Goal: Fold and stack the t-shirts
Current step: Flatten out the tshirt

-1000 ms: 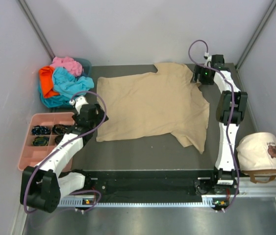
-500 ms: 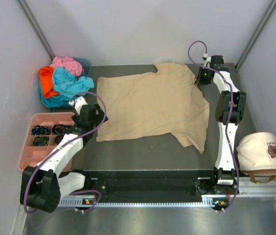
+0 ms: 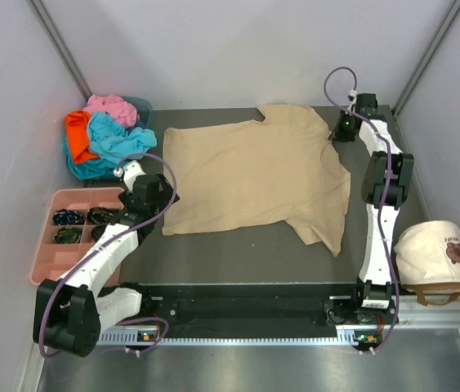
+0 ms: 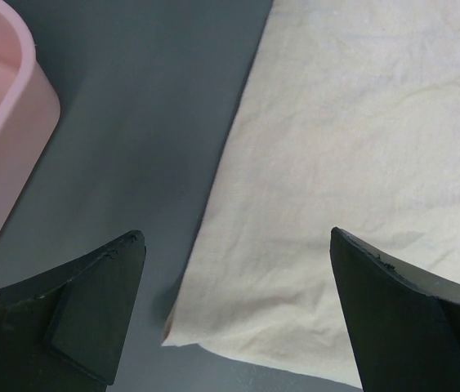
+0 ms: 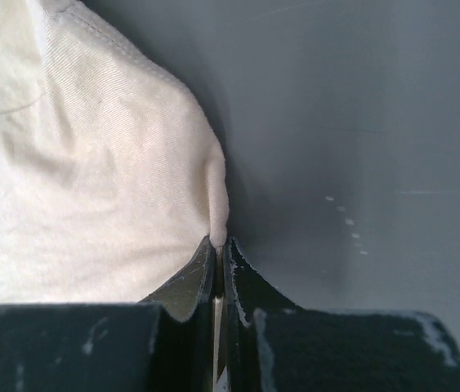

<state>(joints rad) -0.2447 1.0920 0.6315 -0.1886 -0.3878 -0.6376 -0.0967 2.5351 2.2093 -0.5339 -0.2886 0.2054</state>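
Dark table [image 3: 246,249], tan t-shirt [image 3: 254,171] (spread flat), pink tray [image 3: 54,265]

My right gripper [image 5: 218,243], open a second ago, is now pinched on a small fold at the far right edge of the tan t-shirt [image 3: 254,175], and my wrist sits slightly farther right.

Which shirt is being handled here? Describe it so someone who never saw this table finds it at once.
On the dark table, the tan t-shirt lies spread out across the middle. The right hand is shut on its far right edge. Unlike the turquoise shirt, orange shirt and pink shirt bunched at the far left corner, it is large, pale and flat.
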